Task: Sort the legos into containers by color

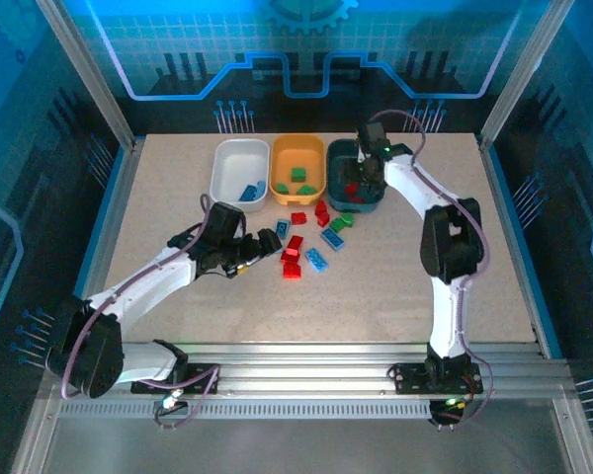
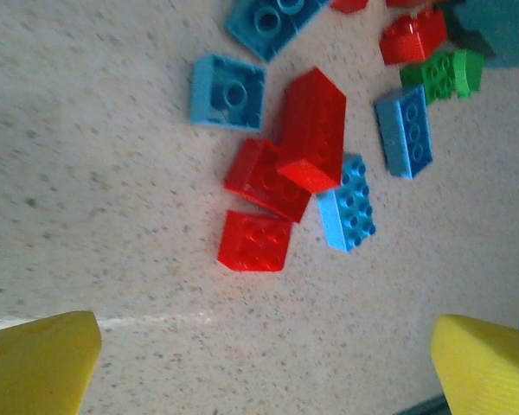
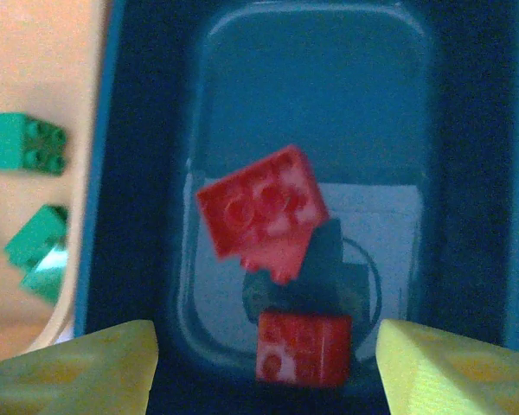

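Note:
Loose legos [image 1: 306, 242] in red, blue and green lie mid-table in front of three containers: a white tray [image 1: 227, 163] holding blue bricks, an orange-yellow tray [image 1: 296, 158] holding green bricks, and a dark teal tray [image 1: 341, 153]. My right gripper [image 1: 368, 183] hovers over the teal tray [image 3: 467, 104], open. A blurred red brick [image 3: 261, 212] sits below it, clear of both fingers, beside another red brick [image 3: 303, 346]. My left gripper [image 1: 272, 240] is open just left of the pile. Its wrist view shows red bricks [image 2: 311, 130] and blue bricks [image 2: 346, 203] ahead of its gripper [image 2: 264, 363].
Green bricks [image 3: 35, 143] lie in the orange-yellow tray [image 3: 78, 52] left of the teal one. A green brick [image 2: 441, 73] and more blue bricks [image 2: 229, 91] lie at the pile's far side. Bare tabletop [image 1: 425, 296] spreads around the pile and toward the near rail.

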